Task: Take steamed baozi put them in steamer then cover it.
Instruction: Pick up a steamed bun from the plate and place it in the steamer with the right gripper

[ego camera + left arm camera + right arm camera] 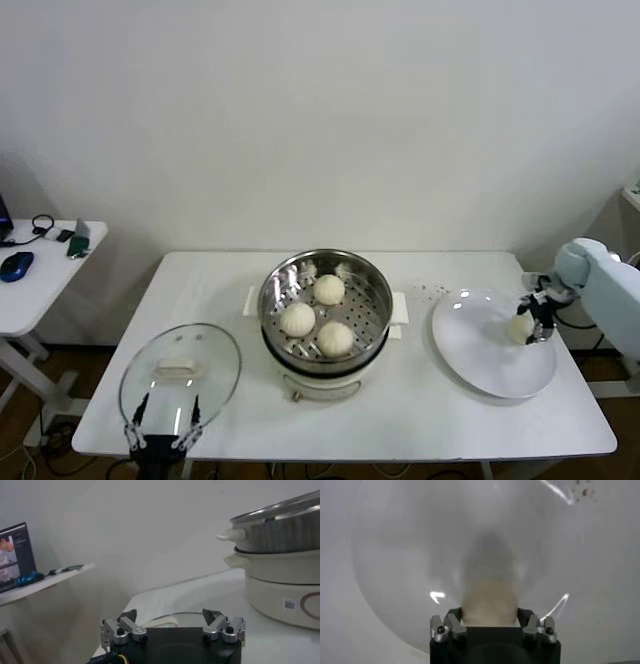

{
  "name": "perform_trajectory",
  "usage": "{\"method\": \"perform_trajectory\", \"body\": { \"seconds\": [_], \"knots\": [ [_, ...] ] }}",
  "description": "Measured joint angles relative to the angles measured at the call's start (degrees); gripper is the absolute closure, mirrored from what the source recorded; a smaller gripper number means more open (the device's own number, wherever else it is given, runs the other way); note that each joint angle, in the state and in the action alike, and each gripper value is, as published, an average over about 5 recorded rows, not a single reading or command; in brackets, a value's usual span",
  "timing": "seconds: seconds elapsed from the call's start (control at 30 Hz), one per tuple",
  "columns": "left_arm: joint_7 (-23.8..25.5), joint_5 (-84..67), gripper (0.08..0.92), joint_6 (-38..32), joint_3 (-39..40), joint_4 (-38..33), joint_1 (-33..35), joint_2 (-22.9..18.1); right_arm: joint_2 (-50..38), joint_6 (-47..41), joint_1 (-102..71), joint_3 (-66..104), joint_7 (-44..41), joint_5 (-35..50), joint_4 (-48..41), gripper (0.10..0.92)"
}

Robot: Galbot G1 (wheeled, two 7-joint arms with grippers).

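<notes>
Three steamed baozi [329, 289] lie in the shiny steamer [275, 285] on its cream-white pot base at the table's middle. A fourth baozi [520, 328] sits on the far right part of the flat white plate [480, 355]. My right gripper [533, 320] is closed around it; in the right wrist view the bun [489, 602] fills the gap between the jaws of the gripper [489, 612]. The glass cover [205, 355] lies flat at the front left. My left gripper [160, 435] is open and empty at the table's front edge, just short of the cover [155, 617].
A white side table [30, 280] with a blue mouse and small items stands at the far left. Small dark specks [435, 292] lie on the table behind the plate. The steamer [285, 530] rises to one side in the left wrist view.
</notes>
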Motion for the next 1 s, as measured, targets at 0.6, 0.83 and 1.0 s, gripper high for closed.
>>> {"method": "perform_trajectory", "body": {
  "seconds": [0.6, 0.83, 1.0],
  "knots": [
    [0.3, 0.0, 0.177, -0.36, 2.91, -1.98, 0.11, -0.18, 4.51, -12.83, 31.94, -36.28, 5.82, 38.24, 16.27, 0.304],
    [0.31, -0.59, 0.177, -0.81, 3.75, -2.03, -0.15, -0.15, 8.82, -16.52, 41.19, -46.65, 9.06, 50.57, 23.45, 0.31],
    [0.35, -1.25, 0.177, -0.97, 3.88, -2.04, -0.42, 0.07, 12.45, -18.37, 44.98, -51.81, 10.93, 56.93, 27.25, 0.309]
  ]
}}
